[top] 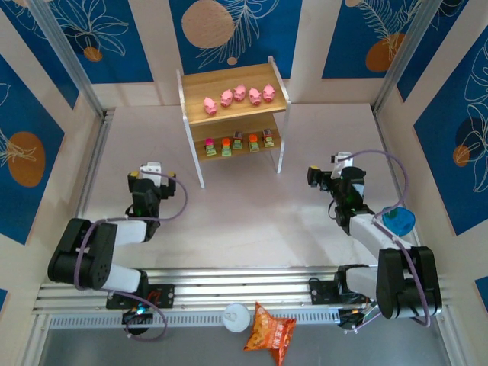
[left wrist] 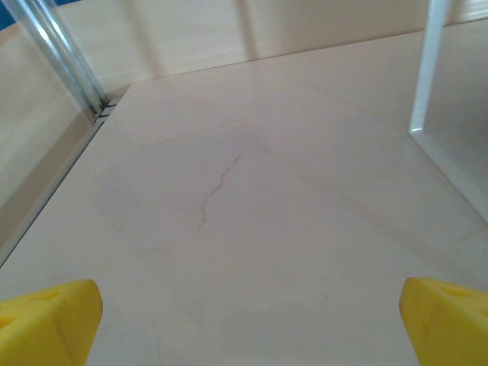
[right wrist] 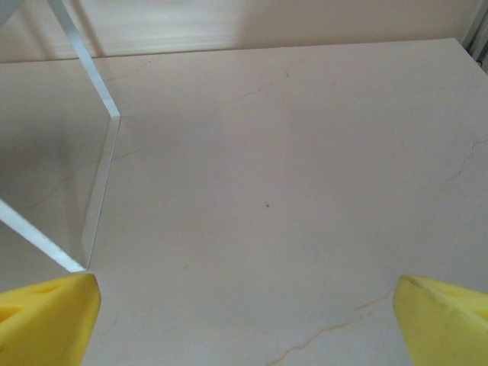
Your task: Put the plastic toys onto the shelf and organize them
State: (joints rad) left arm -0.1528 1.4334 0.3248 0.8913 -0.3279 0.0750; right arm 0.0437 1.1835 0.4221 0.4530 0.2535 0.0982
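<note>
Left gripper (top: 153, 174) and right gripper (top: 326, 169) are held spread and empty over bare bench (top: 252, 221), flanking the shelf (top: 229, 80); pink pigs (top: 239, 94) are rowed on its top board, blocky toys (top: 239, 141) below, so the task is judged complete.

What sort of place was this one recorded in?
Probably a robot test cell: blue printed wall panels box in the table, left arm and right arm are bolted to an aluminium rail, and a small shelf holds staged toys.
</note>
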